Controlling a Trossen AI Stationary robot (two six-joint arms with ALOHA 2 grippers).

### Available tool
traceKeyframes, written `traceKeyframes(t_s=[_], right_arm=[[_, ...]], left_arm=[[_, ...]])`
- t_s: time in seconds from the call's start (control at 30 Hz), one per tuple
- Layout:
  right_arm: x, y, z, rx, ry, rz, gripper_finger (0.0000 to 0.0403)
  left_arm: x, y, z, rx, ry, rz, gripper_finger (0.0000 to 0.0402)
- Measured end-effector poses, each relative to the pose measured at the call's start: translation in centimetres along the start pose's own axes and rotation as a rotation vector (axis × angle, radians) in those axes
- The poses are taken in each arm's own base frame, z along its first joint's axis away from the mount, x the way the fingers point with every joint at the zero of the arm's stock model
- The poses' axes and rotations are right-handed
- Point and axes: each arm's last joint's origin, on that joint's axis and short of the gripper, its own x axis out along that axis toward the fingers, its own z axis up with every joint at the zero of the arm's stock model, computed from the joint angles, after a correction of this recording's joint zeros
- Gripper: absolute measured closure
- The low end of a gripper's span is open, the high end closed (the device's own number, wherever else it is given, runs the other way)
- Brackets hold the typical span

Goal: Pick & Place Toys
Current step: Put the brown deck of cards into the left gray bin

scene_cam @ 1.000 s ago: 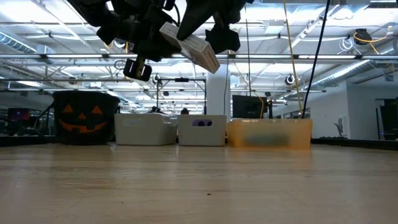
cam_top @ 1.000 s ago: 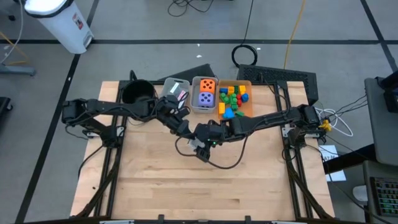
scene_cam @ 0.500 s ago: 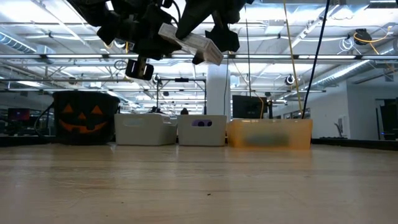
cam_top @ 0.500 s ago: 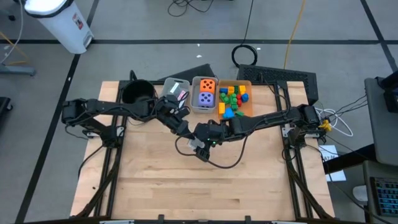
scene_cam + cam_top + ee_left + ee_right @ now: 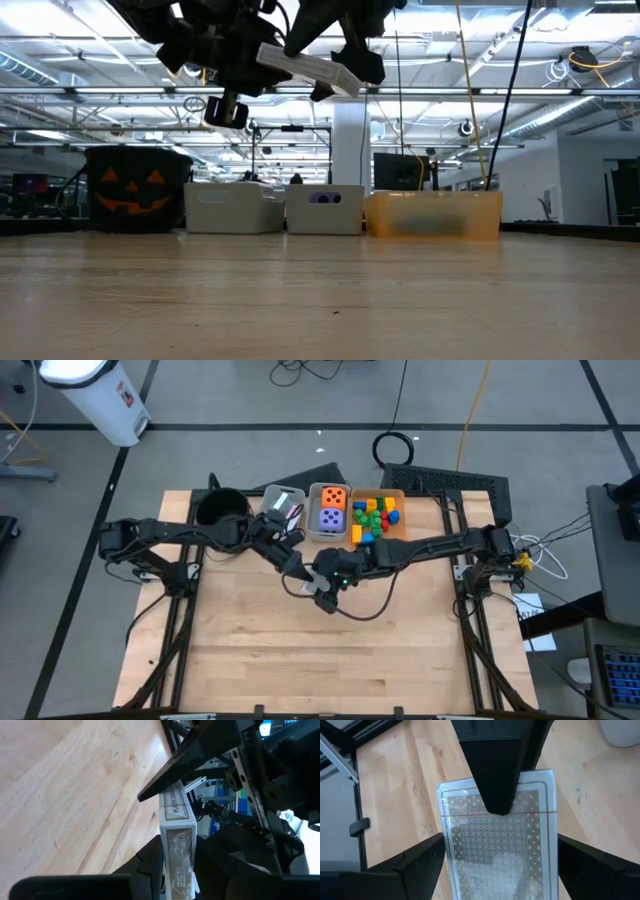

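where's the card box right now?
The card box is in the air above mid-table, pinched in the left gripper, with the right gripper open around it, just in front of the grey bins.

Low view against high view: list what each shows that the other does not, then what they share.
Only the low view shows the pumpkin face on the black pot, the card box as a pale slab held well above the table, and the room's ceiling lights.

Only the high view shows the bins' contents: orange and purple dice, coloured blocks, plus both arm bases and the floor.

Both show the left gripper and right gripper meeting at mid-table, and the row of bins.
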Motion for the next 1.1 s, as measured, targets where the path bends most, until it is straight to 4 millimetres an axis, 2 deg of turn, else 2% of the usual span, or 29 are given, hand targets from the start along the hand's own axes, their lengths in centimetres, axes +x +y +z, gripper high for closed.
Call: traceKeyframes(t_s=[0.47, 0.7, 0.87, 1.1], right_arm=[[-4.7, -0.9, 0.1, -0.035, -0.026, -0.074, 0.0065], [-7.7, -1.6, 0.4, -0.051, -0.122, -0.207, 0.0066], [-10.6, -2.0, 0.6, -0.063, -0.213, -0.275, 0.0065], [-13.7, -3.0, 0.9, -0.068, -0.296, -0.303, 0.0073]], left_arm=[[-1.5, 0.9, 1.6, -0.009, -0.056, 0.002, 0.0305], [-3.9, 0.7, 2.9, 0.01, -0.14, -0.036, 0.0305], [-6.4, -1.0, 4.3, 0.062, -0.224, -0.088, 0.0305], [-10.9, -6.3, 7.2, 0.218, -0.406, -0.114, 0.0305]])
